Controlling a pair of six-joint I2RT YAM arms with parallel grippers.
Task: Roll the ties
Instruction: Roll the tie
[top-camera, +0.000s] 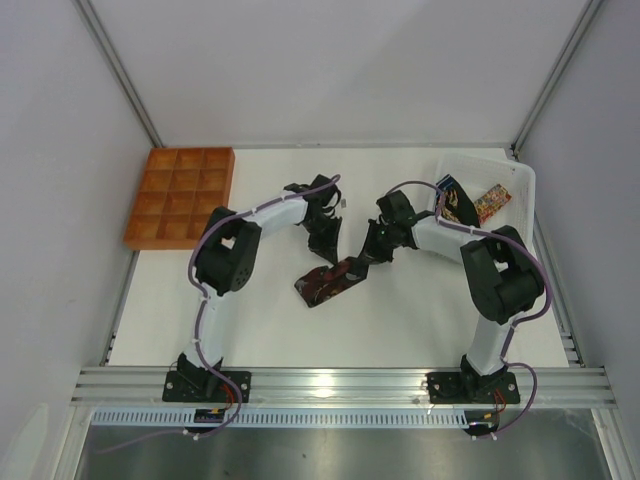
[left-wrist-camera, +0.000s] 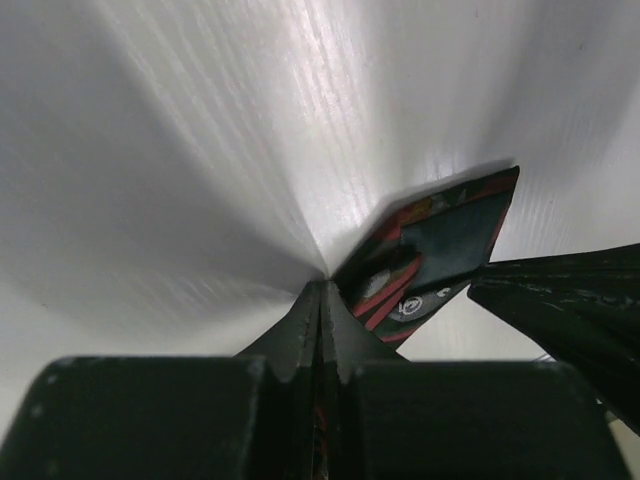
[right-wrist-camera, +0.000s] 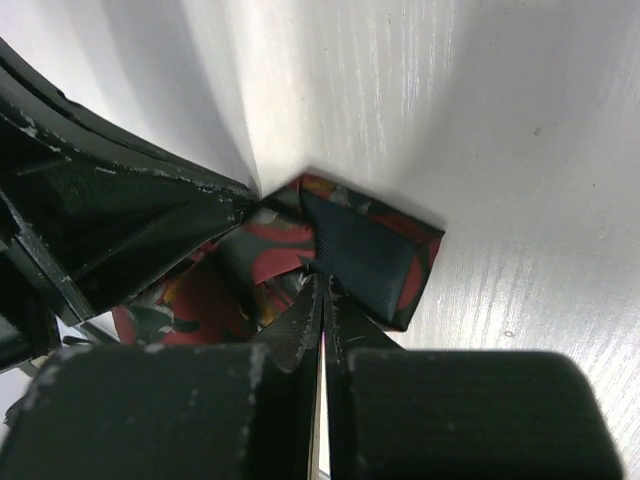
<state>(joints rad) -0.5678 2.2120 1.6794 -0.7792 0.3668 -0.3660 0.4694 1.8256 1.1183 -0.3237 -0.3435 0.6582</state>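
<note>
Rolling stage: early, by my reading; the tie (top-camera: 325, 283) lies mostly flat at the middle of the counter (top-camera: 400, 330), with one end folded over
Left gripper (left-wrist-camera: 325, 295): fingers together, a red sliver of cloth seemingly nipped between them; likely anchoring the fold
Right gripper (right-wrist-camera: 320, 290): fingers together, tip at the folded edge; whether cloth is caught, cannot tell; likely placed to turn the fold over
Tie to grippers: folded end right at both tips, the rest trailing toward the near left
Spare ties (top-camera: 470, 203): in the white bin (top-camera: 522, 180), far right
</note>
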